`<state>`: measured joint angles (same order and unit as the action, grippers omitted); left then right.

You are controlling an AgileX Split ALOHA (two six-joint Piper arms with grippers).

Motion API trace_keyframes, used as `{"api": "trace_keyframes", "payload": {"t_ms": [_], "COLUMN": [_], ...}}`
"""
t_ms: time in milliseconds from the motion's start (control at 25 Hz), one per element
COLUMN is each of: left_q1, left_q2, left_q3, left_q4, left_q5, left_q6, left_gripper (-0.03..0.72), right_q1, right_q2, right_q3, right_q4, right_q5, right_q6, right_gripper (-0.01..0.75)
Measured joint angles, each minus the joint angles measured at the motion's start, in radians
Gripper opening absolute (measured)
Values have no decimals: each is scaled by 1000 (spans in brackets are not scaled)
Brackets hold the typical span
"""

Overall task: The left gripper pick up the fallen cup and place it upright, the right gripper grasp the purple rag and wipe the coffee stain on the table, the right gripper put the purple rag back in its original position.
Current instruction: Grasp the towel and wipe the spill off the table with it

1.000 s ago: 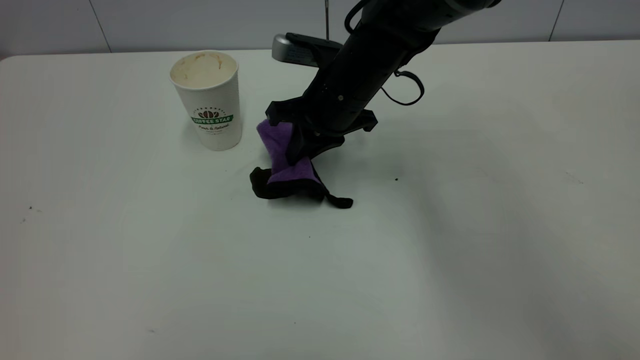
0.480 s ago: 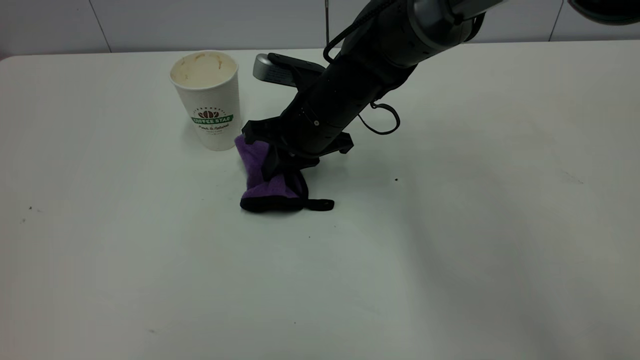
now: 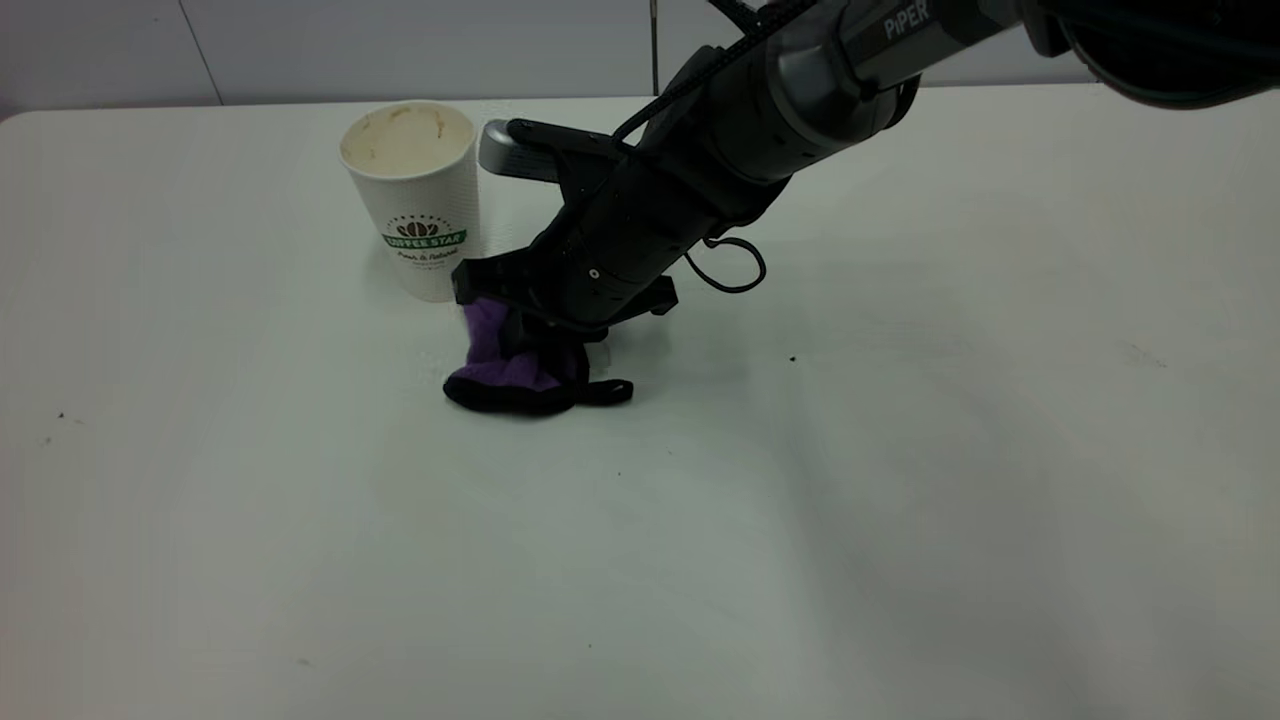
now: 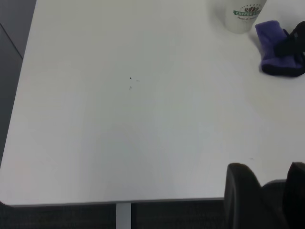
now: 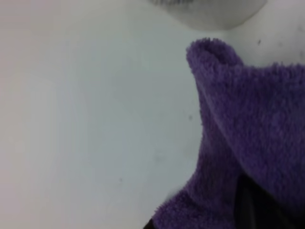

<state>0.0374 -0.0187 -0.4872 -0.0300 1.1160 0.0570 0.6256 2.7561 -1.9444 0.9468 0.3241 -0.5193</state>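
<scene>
The white cup [image 3: 418, 200] with the green "COFFEE STAR" banner stands upright at the back left of the table [image 3: 900, 450]. My right gripper [image 3: 535, 345] is shut on the purple rag [image 3: 500, 372] and presses it bunched onto the table just in front of and right of the cup. The coffee stain does not show; the rag covers that spot. The right wrist view shows the rag [image 5: 248, 133] close up, with the cup's base [image 5: 209, 12] beyond it. My left gripper [image 4: 269, 188] is parked over the table's near edge, its fingers apart and empty. From there the cup [image 4: 243, 14] and rag [image 4: 279, 47] lie far off.
A few tiny dark specks [image 3: 792, 358] dot the tabletop. A grey wall runs behind the table's back edge. The table's corner and edge [image 4: 114, 201] show in the left wrist view.
My right gripper has dragged the rag leftward across the table, closer to the cup's base, and the rag has bunched up lower. The cup has not moved.
</scene>
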Motion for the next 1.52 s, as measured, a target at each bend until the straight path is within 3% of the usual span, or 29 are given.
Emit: {"api": "trace_keyframes", "payload": {"t_ms": [280, 440, 760, 1080, 1280, 1520], "left_q1": [0, 0, 0, 0, 0, 0], "left_q2": [0, 0, 0, 0, 0, 0], "left_q3": [0, 0, 0, 0, 0, 0], "left_q4": [0, 0, 0, 0, 0, 0], "left_q5": [0, 0, 0, 0, 0, 0], "left_q6": [0, 0, 0, 0, 0, 0], "left_gripper": [240, 240, 240, 240, 240, 240], "right_q1": [0, -31, -138, -152, -123, -30], "right_q2": [13, 15, 10, -16, -19, -18], "right_q3": [-2, -3, -12, -14, -16, -16], "right_q4": [7, 7, -31, -189, -220, -195], "right_q5": [-159, -187, -6, 218, 291, 228], "right_q6": [-5, -9, -10, 35, 78, 98], "right_gripper": [111, 133, 151, 162, 170, 173]}}
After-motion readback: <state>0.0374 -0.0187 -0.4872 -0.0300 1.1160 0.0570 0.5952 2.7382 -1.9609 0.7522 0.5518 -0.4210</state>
